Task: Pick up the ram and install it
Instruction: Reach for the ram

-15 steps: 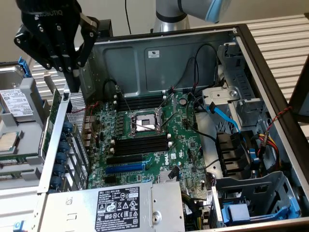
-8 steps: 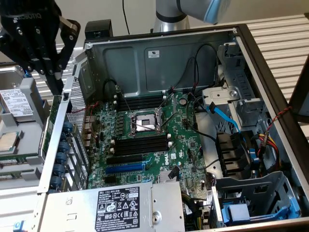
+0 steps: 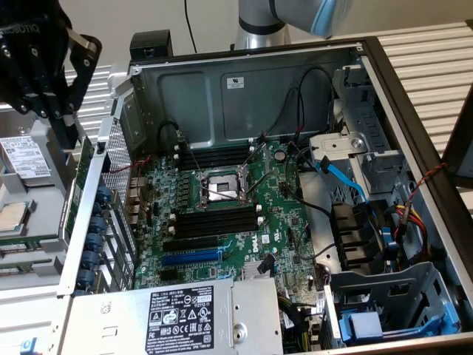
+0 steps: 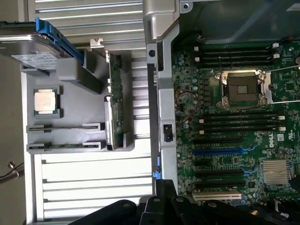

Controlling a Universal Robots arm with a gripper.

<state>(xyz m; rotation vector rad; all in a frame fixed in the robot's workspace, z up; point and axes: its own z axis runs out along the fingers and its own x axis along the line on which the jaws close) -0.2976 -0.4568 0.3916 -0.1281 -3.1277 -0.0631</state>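
The gripper (image 3: 52, 103) hung shut and empty to the right of the ram (image 4: 116, 93), standing in the tray (image 4: 70, 110) at the case's (image 3: 207, 96) nine o'clock.

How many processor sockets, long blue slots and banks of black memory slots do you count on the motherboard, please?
Processor socket: 1
Long blue slot: 1
Banks of black memory slots: 2
Total: 4
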